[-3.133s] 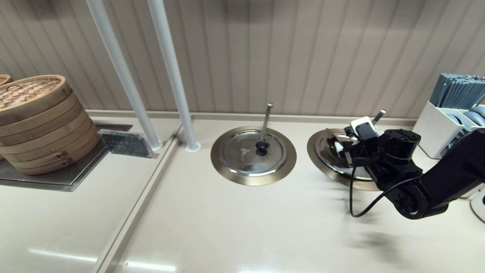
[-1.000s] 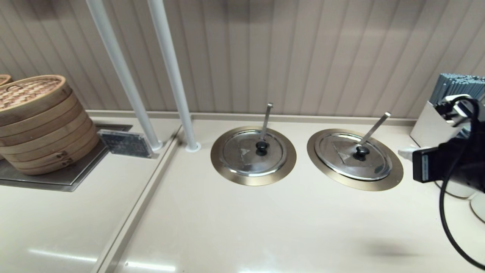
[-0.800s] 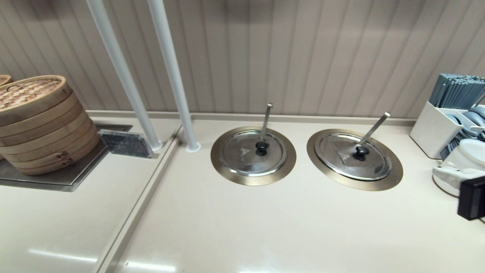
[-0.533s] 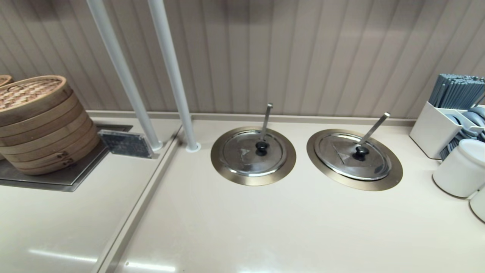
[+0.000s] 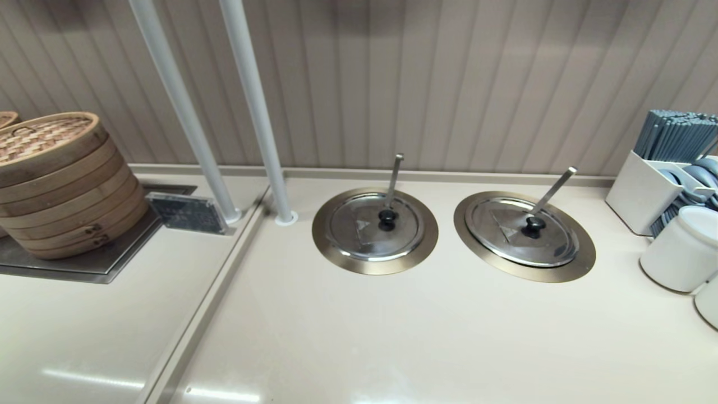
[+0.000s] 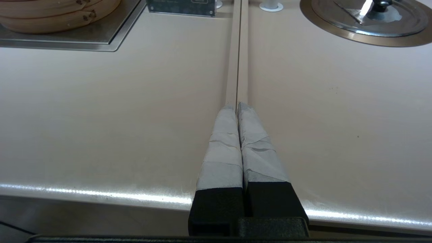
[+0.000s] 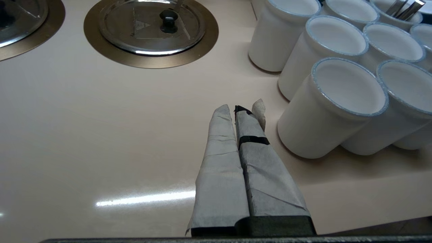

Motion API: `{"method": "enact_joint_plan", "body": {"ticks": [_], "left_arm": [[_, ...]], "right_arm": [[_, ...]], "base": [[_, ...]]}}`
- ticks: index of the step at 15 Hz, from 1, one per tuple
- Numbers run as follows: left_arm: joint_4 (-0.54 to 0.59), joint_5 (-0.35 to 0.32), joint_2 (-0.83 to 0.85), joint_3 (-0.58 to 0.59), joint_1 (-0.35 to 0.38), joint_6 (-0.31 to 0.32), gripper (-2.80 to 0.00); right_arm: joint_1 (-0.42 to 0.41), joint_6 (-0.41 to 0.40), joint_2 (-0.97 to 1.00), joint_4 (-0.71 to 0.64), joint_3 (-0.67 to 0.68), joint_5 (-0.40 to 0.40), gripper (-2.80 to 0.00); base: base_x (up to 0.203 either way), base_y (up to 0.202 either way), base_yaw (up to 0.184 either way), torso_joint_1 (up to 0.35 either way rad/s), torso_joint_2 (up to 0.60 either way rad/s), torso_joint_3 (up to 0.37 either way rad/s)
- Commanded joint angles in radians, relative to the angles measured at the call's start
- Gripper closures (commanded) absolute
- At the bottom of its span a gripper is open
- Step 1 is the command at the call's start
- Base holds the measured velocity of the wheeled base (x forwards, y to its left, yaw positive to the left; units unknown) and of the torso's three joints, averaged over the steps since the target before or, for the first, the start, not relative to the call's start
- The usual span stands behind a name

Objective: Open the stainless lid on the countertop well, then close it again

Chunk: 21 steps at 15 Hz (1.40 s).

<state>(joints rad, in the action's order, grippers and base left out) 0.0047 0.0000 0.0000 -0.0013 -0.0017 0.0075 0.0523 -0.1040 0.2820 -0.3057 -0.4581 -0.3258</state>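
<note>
Now the stainless lid [image 5: 523, 231] lies flat on the countertop well [image 5: 580, 261], its slanted handle [image 5: 552, 190] rising behind the knob. Right end effector [image 7: 241, 111] hangs over the counter [image 7: 101, 135] beside white cups [image 7: 341, 108], fingers together; left end effector [image 6: 236, 107], likewise together, is parked low.

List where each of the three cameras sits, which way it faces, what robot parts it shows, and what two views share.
Head view: high, looking forward and down at the counter, both wells and the steamer; no robot part shows.
Left wrist view: behind the shut left gripper, low at the counter edge, facing the seam and twin lid.
Right wrist view: behind the shut right gripper, facing the cups.
Shared: head and right wrist views both show the lid shut on its well.
</note>
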Motion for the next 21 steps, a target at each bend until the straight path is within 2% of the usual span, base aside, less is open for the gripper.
{"method": "enact_joint_plan", "body": {"ticks": [1, 3, 6, 8, 10, 13, 19, 21], "left_arm": [[0.0, 0.0, 0.0, 0.001, 0.0, 0.0, 0.0], [0.0, 0.0, 0.0, 0.001, 0.0, 0.0, 0.0], [0.0, 0.0, 0.0, 0.001, 0.0, 0.0, 0.0], [0.0, 0.0, 0.0, 0.0, 0.0, 0.0, 0.0], [0.0, 0.0, 0.0, 0.0, 0.0, 0.0, 0.0], [0.0, 0.0, 0.0, 0.0, 0.0, 0.0, 0.0], [0.0, 0.0, 0.0, 0.0, 0.0, 0.0, 0.0], [0.0, 0.0, 0.0, 0.0, 0.0, 0.0, 0.0]], "right_arm": [[-0.058, -0.02, -0.027, 0.0, -0.031, 0.053, 0.0], [-0.062, -0.022, -0.127, -0.01, 0.001, 0.077, 0.0], [-0.056, -0.04, -0.29, 0.009, 0.145, 0.154, 0.0], [-0.055, -0.047, -0.286, 0.124, 0.331, 0.199, 0.0], [-0.054, -0.02, -0.283, 0.322, 0.454, 0.36, 0.0], [-0.052, 0.077, -0.28, 0.332, 0.457, 0.35, 0.0], [-0.054, 0.075, -0.28, 0.327, 0.458, 0.346, 0.0], [-0.054, 0.046, -0.28, 0.319, 0.458, 0.347, 0.0]], "base": [[0.0, 0.0, 0.0, 0.0, 0.0, 0.0], [0.0, 0.0, 0.0, 0.0, 0.0, 0.0], [0.0, 0.0, 0.0, 0.0, 0.0, 0.0], [0.0, 0.0, 0.0, 0.0, 0.0, 0.0], [0.0, 0.0, 0.0, 0.0, 0.0, 0.0], [0.0, 0.0, 0.0, 0.0, 0.0, 0.0], [0.0, 0.0, 0.0, 0.0, 0.0, 0.0], [0.0, 0.0, 0.0, 0.0, 0.0, 0.0]]}}
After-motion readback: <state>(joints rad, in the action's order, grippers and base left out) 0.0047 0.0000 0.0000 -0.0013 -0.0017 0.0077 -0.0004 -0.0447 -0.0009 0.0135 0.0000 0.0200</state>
